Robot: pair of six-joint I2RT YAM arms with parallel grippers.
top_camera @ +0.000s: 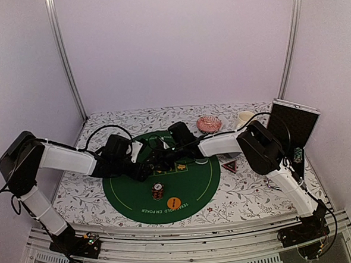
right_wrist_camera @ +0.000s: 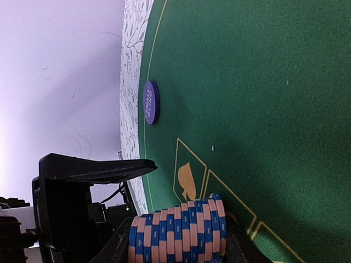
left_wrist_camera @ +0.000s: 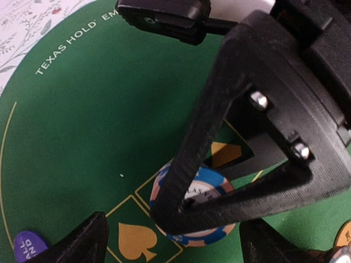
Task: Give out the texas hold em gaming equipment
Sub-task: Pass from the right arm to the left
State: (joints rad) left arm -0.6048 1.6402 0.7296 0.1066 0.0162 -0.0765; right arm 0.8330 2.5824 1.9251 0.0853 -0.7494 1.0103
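A blue-and-pink striped poker-chip stack stands on the green poker mat beside a printed spade box. My right gripper is shut on it from both sides. In the left wrist view the same chip stack shows under the right gripper's black finger frame. My left gripper is open, and its fingertips sit low on either side just short of the stack. A purple button lies on the mat near its edge. Both grippers meet at the mat's middle.
A second chip stack and an orange button lie nearer the front of the mat. A black-and-red triangular marker sits off the mat's right side. A pink-patterned bowl, a cream mug and an open black case stand at the back right.
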